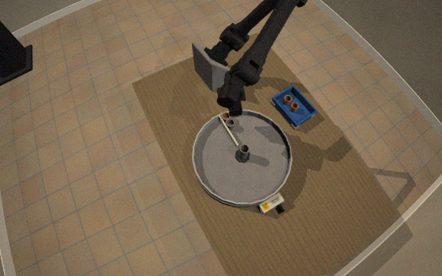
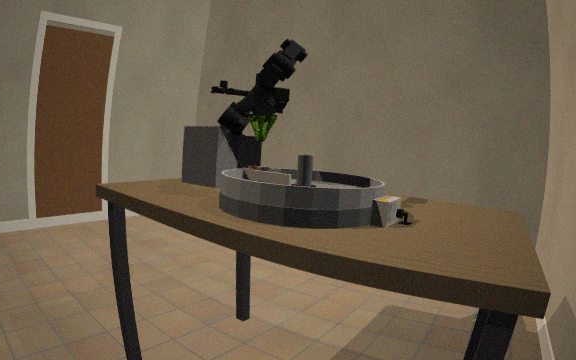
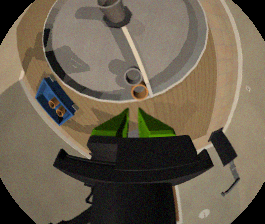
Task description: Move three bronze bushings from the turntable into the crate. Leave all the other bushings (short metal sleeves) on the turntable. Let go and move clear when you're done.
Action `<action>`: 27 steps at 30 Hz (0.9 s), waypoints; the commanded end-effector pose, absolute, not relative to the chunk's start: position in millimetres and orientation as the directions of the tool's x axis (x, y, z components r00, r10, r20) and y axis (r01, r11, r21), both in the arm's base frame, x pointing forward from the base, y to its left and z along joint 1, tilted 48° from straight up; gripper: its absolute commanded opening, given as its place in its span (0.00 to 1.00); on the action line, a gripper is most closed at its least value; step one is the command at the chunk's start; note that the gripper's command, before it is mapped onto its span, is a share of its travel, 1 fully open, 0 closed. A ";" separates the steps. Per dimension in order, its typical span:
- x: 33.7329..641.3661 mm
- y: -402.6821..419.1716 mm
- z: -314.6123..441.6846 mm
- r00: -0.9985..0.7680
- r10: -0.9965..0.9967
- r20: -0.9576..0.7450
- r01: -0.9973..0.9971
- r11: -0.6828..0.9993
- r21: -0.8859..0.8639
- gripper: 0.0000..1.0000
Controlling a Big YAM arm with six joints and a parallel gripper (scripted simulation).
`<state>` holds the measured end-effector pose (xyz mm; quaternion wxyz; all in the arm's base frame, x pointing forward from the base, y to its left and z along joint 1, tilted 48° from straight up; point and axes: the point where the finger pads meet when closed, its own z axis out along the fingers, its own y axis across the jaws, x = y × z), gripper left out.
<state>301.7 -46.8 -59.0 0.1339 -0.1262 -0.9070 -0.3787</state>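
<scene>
My gripper (image 2: 262, 138) (image 3: 133, 111) has its green fingers a narrow gap apart with nothing between them. It hangs above the turntable's (image 1: 221, 172) (image 2: 335, 198) (image 3: 155, 42) rim on the arm-base side; the top view hides its fingers. A bronze bushing (image 1: 225, 116) (image 3: 140, 92) stands inside the rim, beside the pale bar. In the wrist view it lies just beyond the fingertips. A grey bushing (image 1: 230, 123) (image 3: 133, 76) stands next to it, nearer the centre. Two bronze bushings stand in the blue crate (image 1: 306, 118) (image 3: 46, 90).
A dark grey post (image 1: 244, 149) (image 2: 305, 170) (image 3: 114, 11) rises from the turntable's centre. The pale bar (image 1: 229, 131) (image 2: 268, 176) (image 3: 135, 56) runs from near it to the rim. A white control box (image 1: 272, 203) (image 2: 387, 212) sits outside the rim, opposite the arm's base.
</scene>
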 end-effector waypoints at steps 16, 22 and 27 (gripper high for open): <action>304.0 -52.5 -58.4 -0.936 0.134 0.324 0.325 0.680 0.657 0.14; 304.0 -52.5 -58.4 -0.936 0.134 0.324 0.325 0.680 0.657 0.14; 304.0 -52.5 -58.4 -0.936 0.134 0.324 0.325 0.680 0.657 0.14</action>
